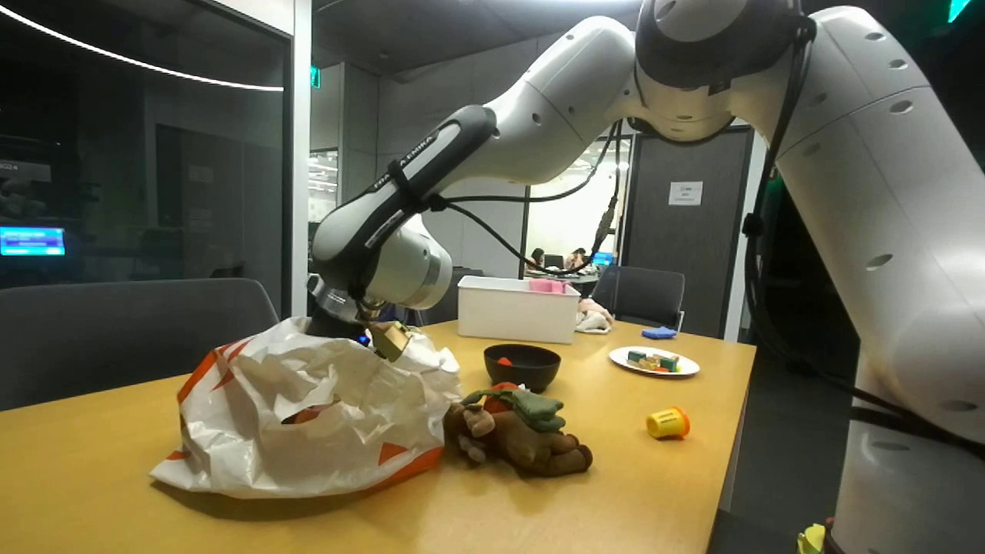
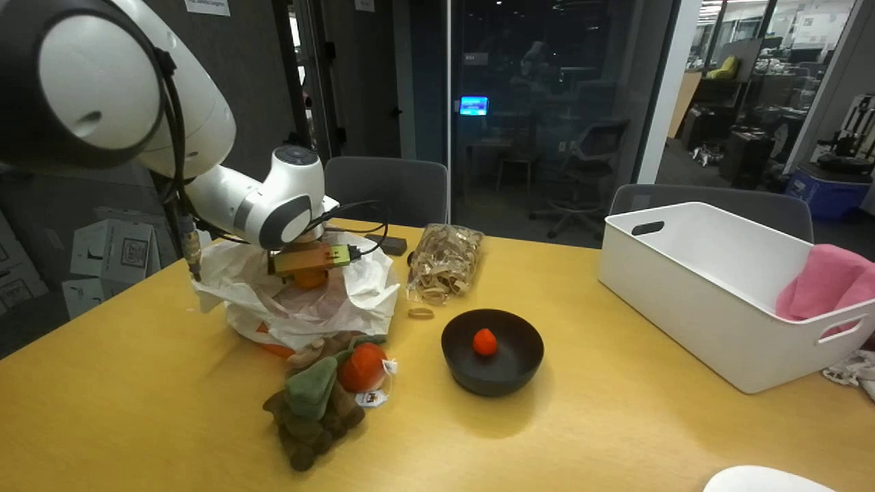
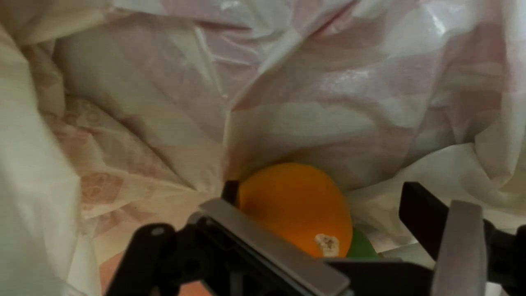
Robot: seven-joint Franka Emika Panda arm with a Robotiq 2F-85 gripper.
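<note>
My gripper [image 3: 320,192] is open inside a crumpled white plastic bag with orange-red print, which shows in both exterior views [image 1: 331,408] [image 2: 321,307]. In the wrist view a round orange object [image 3: 296,205] with a pale spot lies between the fingers. It is right beside the left finger, and a gap separates it from the right finger. I cannot tell whether the left finger touches it. A small green piece [image 3: 361,246] shows beside it, partly hidden. The bag hides the fingertips in an exterior view. The bag walls [image 3: 287,82] surround the jaws.
A brown plush toy [image 1: 531,438] lies against the bag. Nearby are a black bowl [image 2: 492,376] with a small red ball [image 2: 485,342], a clear packet [image 2: 446,263], a white bin [image 2: 683,321] with pink cloth, a plate of blocks [image 1: 654,362], and a yellow cup [image 1: 668,423].
</note>
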